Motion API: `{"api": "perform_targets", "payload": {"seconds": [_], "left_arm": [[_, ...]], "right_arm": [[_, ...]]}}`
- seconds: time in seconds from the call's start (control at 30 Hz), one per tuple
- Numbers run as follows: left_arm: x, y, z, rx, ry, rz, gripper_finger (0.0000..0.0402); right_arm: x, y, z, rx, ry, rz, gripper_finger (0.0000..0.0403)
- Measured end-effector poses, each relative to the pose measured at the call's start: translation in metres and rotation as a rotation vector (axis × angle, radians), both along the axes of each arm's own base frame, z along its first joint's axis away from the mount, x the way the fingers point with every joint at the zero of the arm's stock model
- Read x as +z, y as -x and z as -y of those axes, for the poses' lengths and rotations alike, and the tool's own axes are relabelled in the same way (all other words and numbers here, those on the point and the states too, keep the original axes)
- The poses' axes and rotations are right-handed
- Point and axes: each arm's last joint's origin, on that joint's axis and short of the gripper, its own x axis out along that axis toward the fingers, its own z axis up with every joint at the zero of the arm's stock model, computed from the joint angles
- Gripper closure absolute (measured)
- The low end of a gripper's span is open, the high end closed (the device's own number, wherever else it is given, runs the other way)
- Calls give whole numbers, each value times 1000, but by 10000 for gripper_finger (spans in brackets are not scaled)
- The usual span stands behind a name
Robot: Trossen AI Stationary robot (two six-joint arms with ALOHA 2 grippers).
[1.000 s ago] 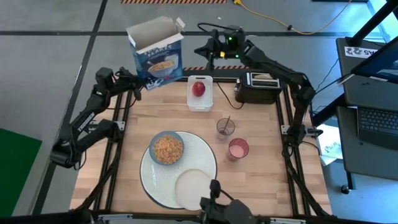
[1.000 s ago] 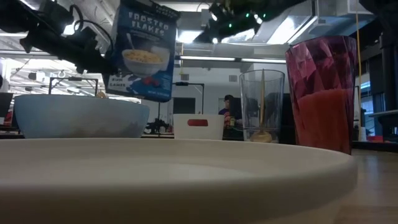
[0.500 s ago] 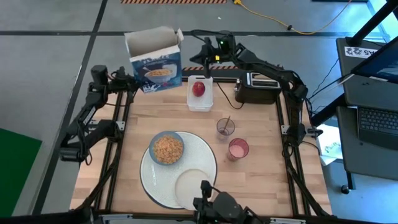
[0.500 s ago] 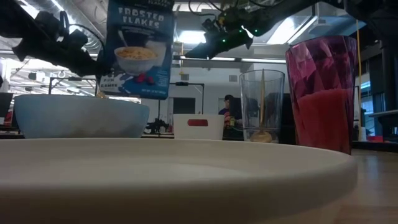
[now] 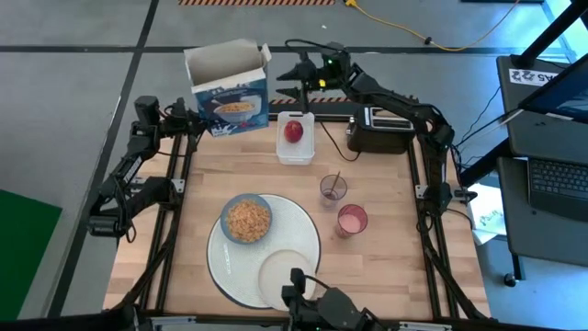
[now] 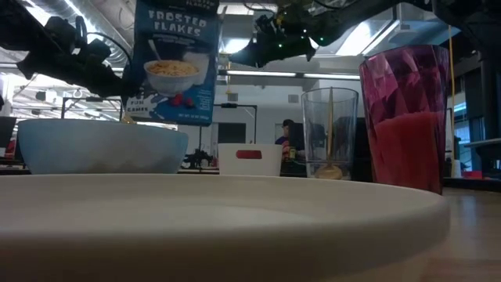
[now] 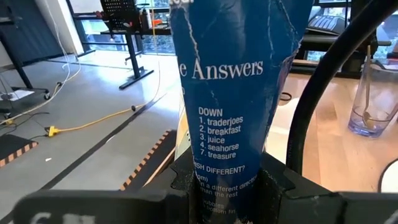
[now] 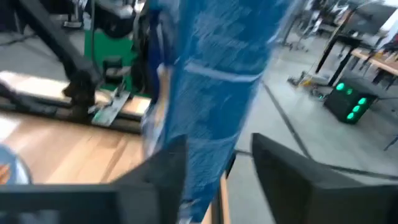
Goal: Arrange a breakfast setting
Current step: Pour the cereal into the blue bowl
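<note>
1. The left tool [image 5: 188, 119] gripped the blue cereal box [image 5: 230, 90] by its lower edge, fingers [image 7: 277, 180] pressed against both faces of the cardboard, holding it upright in the air above the far-left corner of the counter [image 5: 386, 193].
2. The right tool [image 5: 287, 85] sat just beside the box's other side at the far edge of the counter; its fingers [image 8: 280, 168] stood partly apart with the box's narrow edge still just beyond their tips.
3. The box's top flap stood open, and its front showed a bowl of flakes.
4. The big round white plate [image 5: 294, 225] lay near the front of the counter, toward the left of centre.
5. The small blue bowl [image 5: 245, 219] rested on the plate's far-left part, filled with cereal flakes.
6. The small cream plate [image 5: 283, 273] lay on the big plate's near-right part.
7. The red apple [image 5: 293, 131] sat in a white rectangular tray [image 5: 296, 152] at the far middle of the counter.
8. A clear tinted cup [image 5: 333, 190] holding the wooden spoon [image 5: 334, 180] stood right of the big plate.
9. A pink cup [image 5: 352, 221] with pink drink stood just in front of it.
10. A black toaster [image 5: 378, 134] stood at the far right, something pale in its slot.
</note>
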Motion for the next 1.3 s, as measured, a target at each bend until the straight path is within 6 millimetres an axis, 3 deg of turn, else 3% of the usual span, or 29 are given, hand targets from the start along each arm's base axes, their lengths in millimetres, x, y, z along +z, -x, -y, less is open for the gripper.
{"api": "perform_targets", "payload": {"seconds": [0.17, 0.3, 0.67, 0.8, 1.0, 1.13, 1.3], "left_arm": [[0, 0, 0, 0, 3, 1, 316], [0, 0, 0, -1, 7, 3, 316], [0, -1, 3, -77, 38, 45, 317], [0, -1, 3, -90, 38, 49, 317], [0, -7, 4, -139, 40, 54, 317], [0, -11, 4, -129, 28, 37, 316], [-1, -11, 2, -57, 28, 12, 300]], "right_arm": [[3, -4, -1, 48, -33, 61, 103], [1, -11, 0, 131, -110, 133, 59], [-4, -24, -3, 49, -157, 187, 67], [-3, -28, -5, 100, -189, 238, 69], [-4, -53, -19, 245, -227, 236, 118], [-4, -67, -27, 290, -220, 242, 190], [-5, -66, -24, 256, -220, 237, 289]]}}
